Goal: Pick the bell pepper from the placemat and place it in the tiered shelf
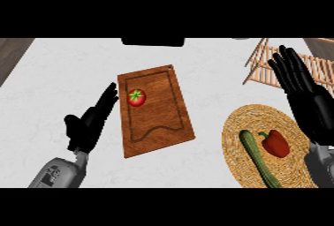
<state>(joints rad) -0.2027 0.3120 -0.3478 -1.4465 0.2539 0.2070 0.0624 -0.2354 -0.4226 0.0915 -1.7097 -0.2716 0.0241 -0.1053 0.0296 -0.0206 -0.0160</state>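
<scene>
The right hand (301, 90) hung over the counter's right side with its fingers straight and spread, holding nothing, fingertips toward the far edge and overlapping the shelf (264, 59) in my view. Below it lay the pepper (276, 142), one only, red, on the round woven placemat (243, 165) near the right edge. Its long axis ran from upper left to lower right, the green stem at the upper-left end pointing toward the far side of the counter, the blunt end toward the robot. The hand's wrist passed just to the right of it, and I could not tell whether they touched.

Just left of the pepper, also on the mat, lay one cucumber (257, 159), long and green, slanting the same way and reaching down to the mat's near rim. The two lay close, nearly side by side.

The shelf, made of pale wooden slats, stood at the far right corner, well apart from the mat.

In the middle of the white counter (58, 75) lay one wooden board (160, 128), tilted a little, and on its far half sat one tomato (136, 97), green top up.

The left hand (91, 121) rested beside the board's left edge, fingers straight and relaxed, empty. A dark thing (153, 42) showed at the far edge; I could not make it out.
</scene>
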